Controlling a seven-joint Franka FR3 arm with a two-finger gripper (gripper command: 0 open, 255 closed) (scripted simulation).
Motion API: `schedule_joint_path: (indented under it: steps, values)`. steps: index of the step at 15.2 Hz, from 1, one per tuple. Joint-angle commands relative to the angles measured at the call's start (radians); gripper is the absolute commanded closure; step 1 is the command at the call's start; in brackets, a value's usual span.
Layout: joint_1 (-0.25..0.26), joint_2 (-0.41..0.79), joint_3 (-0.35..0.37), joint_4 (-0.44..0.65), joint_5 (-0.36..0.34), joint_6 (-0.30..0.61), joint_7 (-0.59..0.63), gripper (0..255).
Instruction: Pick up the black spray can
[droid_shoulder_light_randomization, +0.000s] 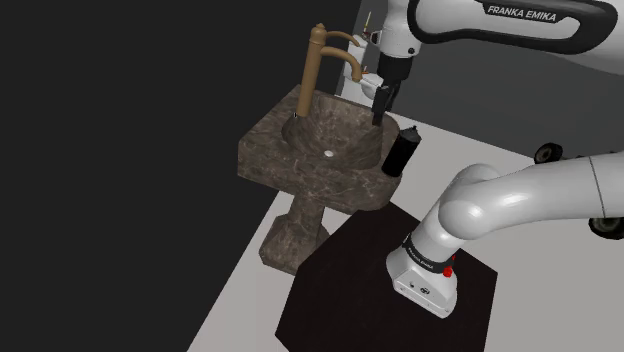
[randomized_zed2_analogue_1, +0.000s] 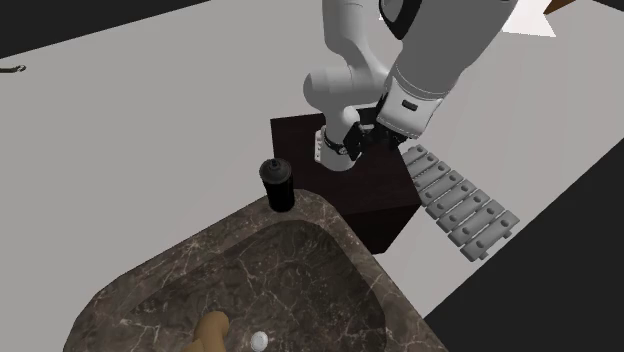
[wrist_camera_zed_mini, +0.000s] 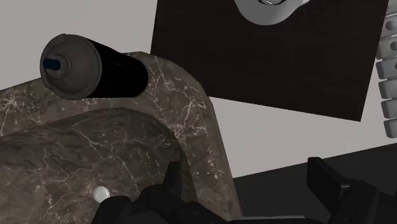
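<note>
The black spray can (droid_shoulder_light_randomization: 400, 150) stands upright on the corner of a dark marble pedestal sink (droid_shoulder_light_randomization: 290, 165), the corner nearest the stand. It has a dark grey cap. My gripper (droid_shoulder_light_randomization: 381, 108) hangs above the sink's rim, just to the can's left in the shoulder view and higher than its cap. In the second exterior view the can (randomized_zed2_analogue_1: 277, 184) stands on the sink's rim (randomized_zed2_analogue_1: 330, 225), and the gripper (randomized_zed2_analogue_1: 351, 142) is to its right and higher up. In the wrist view the can (wrist_camera_zed_mini: 95, 67) lies well ahead of the open gripper (wrist_camera_zed_mini: 248, 181), off to one side, with nothing between the fingers (wrist_camera_zed_mini: 172, 181).
A tall brass faucet (droid_shoulder_light_randomization: 325, 70) rises at the sink's back, close to my hand. A drain (wrist_camera_zed_mini: 100, 193) sits in the basin. The dark box stand (droid_shoulder_light_randomization: 390, 280) is beside the sink. A grey ribbed unit (randomized_zed2_analogue_1: 460, 205) lies on the floor beyond the stand.
</note>
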Motion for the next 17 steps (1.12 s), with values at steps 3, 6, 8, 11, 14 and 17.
schedule_joint_path:
  steps: [3, 6, 8, 11, 14, 17]
  values:
    - [0.03, -0.069, -0.045, -0.074, -0.054, 0.014, -0.143, 0]
    - [0.068, -0.168, -0.125, -0.174, -0.151, 0.036, -0.36, 0]
    - [0.086, -0.228, -0.188, -0.23, -0.225, 0.054, -0.51, 0]
    - [0.108, -0.301, -0.298, -0.297, -0.349, 0.088, -0.737, 0]
    - [0.121, -0.346, -0.424, -0.338, -0.482, 0.136, -0.97, 0]
    - [0.136, -0.354, -0.561, -0.351, -0.613, 0.201, -1.202, 0]
